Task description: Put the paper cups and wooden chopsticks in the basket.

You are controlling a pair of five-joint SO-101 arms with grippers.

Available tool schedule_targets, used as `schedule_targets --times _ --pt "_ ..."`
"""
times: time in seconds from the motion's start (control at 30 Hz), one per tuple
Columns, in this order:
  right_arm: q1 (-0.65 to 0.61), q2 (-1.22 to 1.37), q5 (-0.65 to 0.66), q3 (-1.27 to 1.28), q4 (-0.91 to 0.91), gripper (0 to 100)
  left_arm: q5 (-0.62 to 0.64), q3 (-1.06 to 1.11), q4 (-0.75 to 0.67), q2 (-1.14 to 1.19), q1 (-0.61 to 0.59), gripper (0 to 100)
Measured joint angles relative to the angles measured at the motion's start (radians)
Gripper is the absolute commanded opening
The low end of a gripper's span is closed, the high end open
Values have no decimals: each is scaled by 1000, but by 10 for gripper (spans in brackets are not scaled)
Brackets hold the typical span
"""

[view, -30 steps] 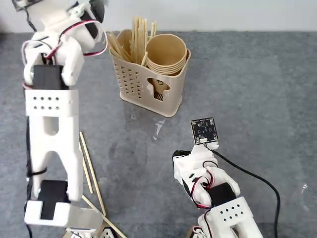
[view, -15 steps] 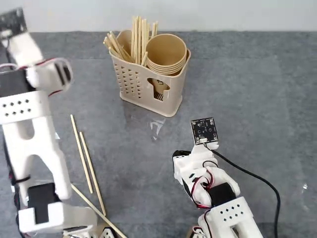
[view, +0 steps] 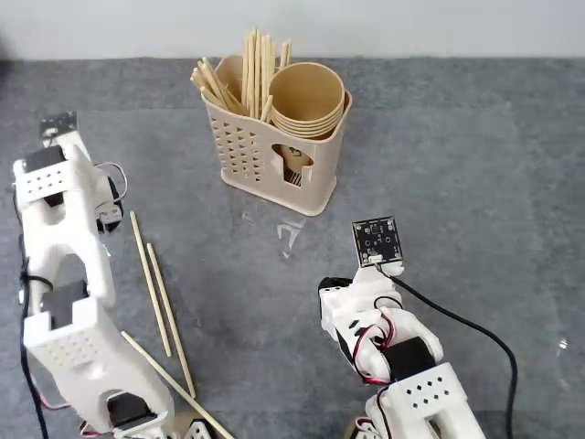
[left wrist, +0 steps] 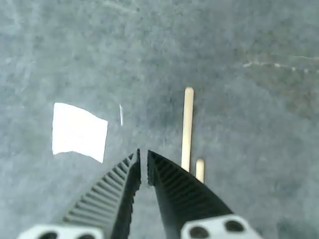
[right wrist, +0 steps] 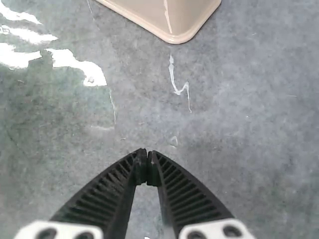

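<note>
Wooden chopsticks (view: pixel 251 64) and stacked paper cups (view: pixel 306 96) stand in the basket (view: pixel 274 174). Three loose chopsticks (view: pixel 150 283) lie on the grey counter (view: pixel 475 183) beside my left arm (view: pixel 64 238). Left claw (left wrist: pixel 143 158) is all but closed and empty, just beside one stick's end. Right claw (right wrist: pixel 147 164) is closed and empty, near the basket's corner.

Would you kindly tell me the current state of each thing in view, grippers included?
basket: upright, partly filled.
paper cups: stacked inside the basket.
standing chopsticks: upright inside the basket.
loose chopsticks: three, lying flat outside it.
left gripper: shut, empty.
right gripper: shut, empty.
</note>
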Motion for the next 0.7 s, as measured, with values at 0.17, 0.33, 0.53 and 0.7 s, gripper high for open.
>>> schedule_targets --times 0.17,0.33,0.53,0.7 --pt "0 0 0 0 0 9 37 0 -34 11 40 148" --pt "0 0 0 0 0 9 81 23 -81 12 66 191" --pt "0 0 0 0 0 9 87 101 -152 12 69 191" --pt "0 0 0 0 0 9 83 163 -226 57 69 191"
